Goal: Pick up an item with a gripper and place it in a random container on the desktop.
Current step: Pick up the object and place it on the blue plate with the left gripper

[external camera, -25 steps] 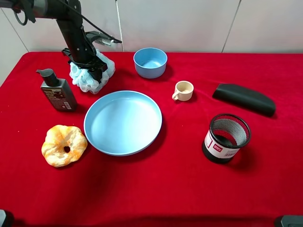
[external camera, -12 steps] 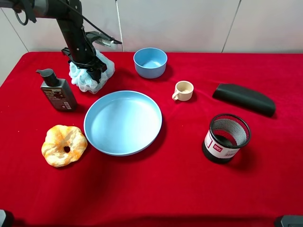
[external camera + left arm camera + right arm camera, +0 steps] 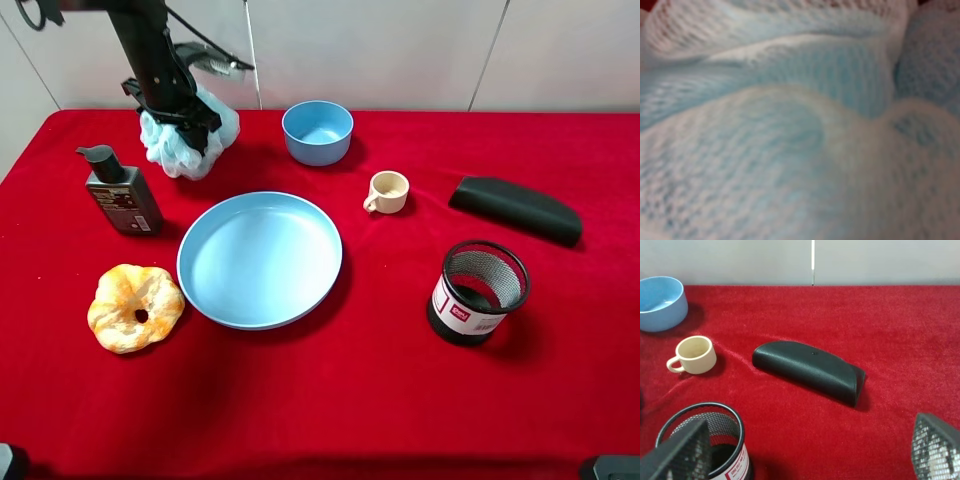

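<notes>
The light blue and white mesh pouf (image 3: 187, 140) hangs at the back left, lifted a little off the red cloth (image 3: 380, 400). My left gripper (image 3: 181, 118) is shut on it from above, its fingers sunk in the mesh. The pouf fills the left wrist view (image 3: 800, 130), which hides the fingers there. The large shallow light blue plate (image 3: 260, 260) lies empty to the front right of the pouf. My right gripper (image 3: 805, 457) is open and empty, high over the table; it does not show in the exterior view.
A black pump bottle (image 3: 118, 192) stands left of the plate, with an orange ring-shaped bread roll in front of it. A small deep light blue bowl (image 3: 317, 131), a beige cup (image 3: 387, 191), a black case (image 3: 515, 209) and a black mesh cup (image 3: 478, 291) lie to the right.
My left gripper has risen with the pouf in it, lifting it off the cloth and slightly toward the back. Nothing else has moved.
</notes>
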Motion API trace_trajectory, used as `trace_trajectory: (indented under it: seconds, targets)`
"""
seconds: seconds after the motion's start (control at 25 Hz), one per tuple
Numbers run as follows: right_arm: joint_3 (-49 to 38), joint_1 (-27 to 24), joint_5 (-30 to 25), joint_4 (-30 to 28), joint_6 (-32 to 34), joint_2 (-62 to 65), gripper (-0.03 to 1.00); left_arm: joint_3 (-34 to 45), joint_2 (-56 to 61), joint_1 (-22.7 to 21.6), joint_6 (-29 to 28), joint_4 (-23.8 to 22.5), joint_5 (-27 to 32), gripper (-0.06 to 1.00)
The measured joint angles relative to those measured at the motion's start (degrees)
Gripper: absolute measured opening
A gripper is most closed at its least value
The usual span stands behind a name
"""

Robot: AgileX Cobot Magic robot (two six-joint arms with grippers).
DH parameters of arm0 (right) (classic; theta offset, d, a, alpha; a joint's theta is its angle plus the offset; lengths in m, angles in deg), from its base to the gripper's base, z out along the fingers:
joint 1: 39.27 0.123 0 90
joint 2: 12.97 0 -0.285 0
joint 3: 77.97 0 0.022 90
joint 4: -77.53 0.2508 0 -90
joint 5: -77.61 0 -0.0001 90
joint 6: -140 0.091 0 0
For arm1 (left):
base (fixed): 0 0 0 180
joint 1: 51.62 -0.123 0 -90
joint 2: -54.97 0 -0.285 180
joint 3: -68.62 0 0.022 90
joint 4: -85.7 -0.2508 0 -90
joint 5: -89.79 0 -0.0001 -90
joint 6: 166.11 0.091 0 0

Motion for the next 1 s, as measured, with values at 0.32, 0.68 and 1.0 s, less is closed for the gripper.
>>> trace_trajectory:
  seconds: [0.32, 0.68, 1.0]
  targets:
    - [0.00, 0.00, 0.00, 0.00, 0.00, 0.00, 0.63, -4.63, 0.77, 0.00, -0.04, 0.00, 7.63, 0.53]
    - [0.00, 0.00, 0.00, 0.10, 0.00, 0.00, 0.63, -9.01, 1.95, 0.19, -1.63, 2.19, 9.60, 0.53]
    - [0.00, 0.00, 0.00, 0.16, 0.00, 0.00, 0.63, -9.01, 6.60, 2.88, -2.66, 2.58, 9.66, 0.52]
